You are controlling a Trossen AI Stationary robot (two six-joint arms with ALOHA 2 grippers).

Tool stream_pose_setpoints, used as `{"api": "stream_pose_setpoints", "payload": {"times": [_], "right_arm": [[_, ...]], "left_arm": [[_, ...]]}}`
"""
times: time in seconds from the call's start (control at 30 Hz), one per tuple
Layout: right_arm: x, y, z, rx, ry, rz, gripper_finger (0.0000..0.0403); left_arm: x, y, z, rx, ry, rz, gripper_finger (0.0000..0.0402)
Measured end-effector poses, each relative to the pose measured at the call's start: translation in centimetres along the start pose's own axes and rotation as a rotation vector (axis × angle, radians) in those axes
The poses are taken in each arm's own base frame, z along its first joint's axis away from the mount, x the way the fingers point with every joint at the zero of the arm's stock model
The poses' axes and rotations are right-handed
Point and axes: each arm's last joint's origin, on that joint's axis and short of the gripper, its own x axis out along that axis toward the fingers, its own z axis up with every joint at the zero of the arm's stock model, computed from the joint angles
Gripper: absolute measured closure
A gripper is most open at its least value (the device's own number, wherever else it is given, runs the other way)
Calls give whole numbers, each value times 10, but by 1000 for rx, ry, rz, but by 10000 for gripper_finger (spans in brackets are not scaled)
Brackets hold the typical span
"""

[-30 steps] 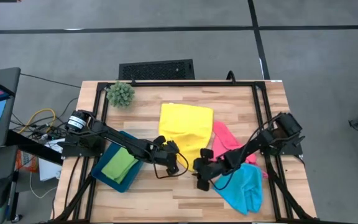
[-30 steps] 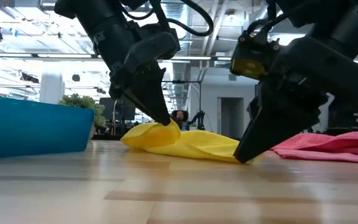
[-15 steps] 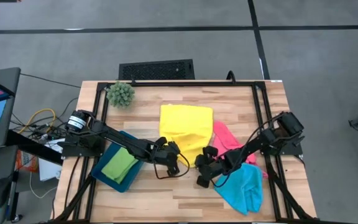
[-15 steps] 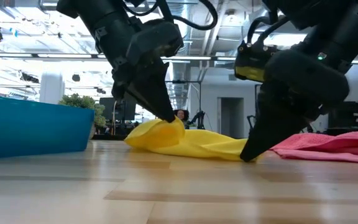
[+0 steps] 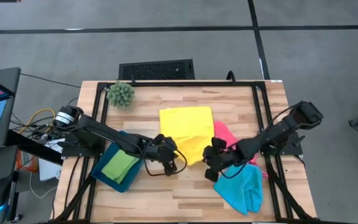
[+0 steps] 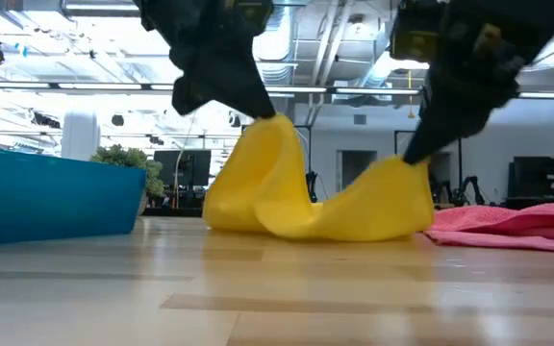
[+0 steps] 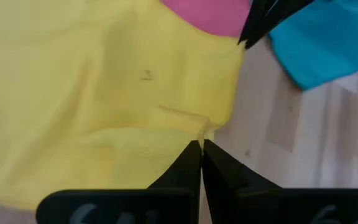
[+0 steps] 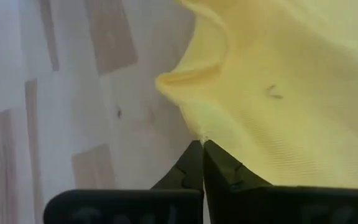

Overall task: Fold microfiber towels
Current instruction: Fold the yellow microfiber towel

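A yellow towel (image 5: 186, 127) lies in the middle of the table, its far part flat on the wood. My left gripper (image 5: 176, 151) is shut on its near left corner. My right gripper (image 5: 207, 155) is shut on its near right corner. In the low view both corners stand raised, and the edge between them sags to the table (image 6: 306, 219). A pink towel (image 5: 224, 135) and a light blue towel (image 5: 244, 186) lie to the right. A green towel (image 5: 119, 167) rests folded in the teal tray (image 5: 129, 142). My left gripper pinches the yellow towel's near left corner (image 7: 207, 127) between its two fingers, slanting down from the near left. The corner is lifted clear (image 6: 275, 125) and the cloth hangs below it to the table. My right gripper pinches the near right corner (image 8: 197, 132) between its two fingers, slanting down from the near right. That corner (image 6: 410, 168) is up off the wood, lower than the left one, and the cloth falls slack from it.
A spiky green plant ball (image 5: 120, 93) sits at the far left corner. The teal tray stands left of the yellow towel. A black frame (image 5: 257, 99) runs along the table's sides. Bare wood (image 5: 166, 193) lies along the near edge.
Both grippers have risen, each with a near corner of the yellow towel. The near edge, which lay low on the table, now stands up in two peaks with a sag between them. The far part of the towel has stayed on the table.
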Motion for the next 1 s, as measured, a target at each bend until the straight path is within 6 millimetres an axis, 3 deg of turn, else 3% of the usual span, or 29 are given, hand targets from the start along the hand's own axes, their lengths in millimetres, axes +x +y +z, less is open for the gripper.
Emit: {"api": "stream_pose_setpoints", "payload": {"times": [0.17, 0.53, 1.0], "right_arm": [[-12, -16, 11, 40, -6, -25, 381], [-36, -48, 14, 48, 65, -108, 383], [-36, -100, 34, 13, 116, -149, 380]], "left_arm": [[-9, 8, -2, -4, 15, 102, 401], [-18, 19, -9, -65, 38, 259, 401], [-25, 40, -2, -85, 39, 392, 401]]}}
